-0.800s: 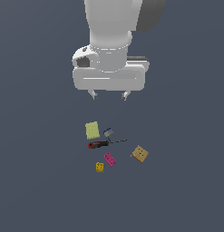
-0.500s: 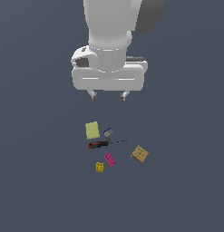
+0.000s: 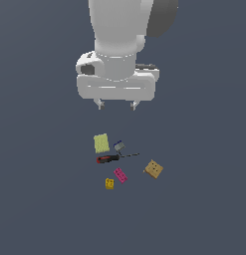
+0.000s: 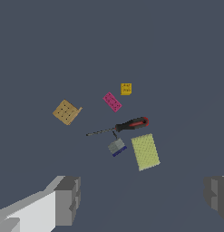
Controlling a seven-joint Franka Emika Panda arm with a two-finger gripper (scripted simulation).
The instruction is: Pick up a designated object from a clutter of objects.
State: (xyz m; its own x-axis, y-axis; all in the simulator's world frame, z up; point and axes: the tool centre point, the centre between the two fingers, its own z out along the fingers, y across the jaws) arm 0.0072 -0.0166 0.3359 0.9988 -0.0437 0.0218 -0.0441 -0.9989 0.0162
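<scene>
Mustard-yellow and tiny, the little brick (image 3: 109,184) sits low in the exterior view, just below centre and slightly toward that view's left, at the bottom edge of the scatter. Right beside it, up and to the exterior view's right, lies the flat pink brick (image 3: 120,175), close but not touching. Farther right, on its own, the tan block (image 3: 154,169) with its dotted face rests tilted.

Above the pink brick the screwdriver (image 3: 114,158) stretches across the middle of the group, red-and-black handle toward the exterior view's left, thin shaft pointing right. Just above its shaft is the small grey-blue piece (image 3: 119,146), and next to that, toward the left, the pale yellow-green pad (image 3: 101,143) lies flat. All of it rests on a plain dark grey floor (image 3: 204,199).

High over the pile hangs the white arm, filling the upper centre of the exterior view. The gripper (image 3: 117,105) points straight down with its two short fingers spread wide apart and nothing between them, well clear of every item below.

In the wrist picture the same spread shows: one grey finger (image 4: 68,200) and the other at the opposite edge, a broad gap between. The yellow brick (image 4: 126,89) is the farthest item from the fingers there, with the pink brick (image 4: 112,101) near it.
</scene>
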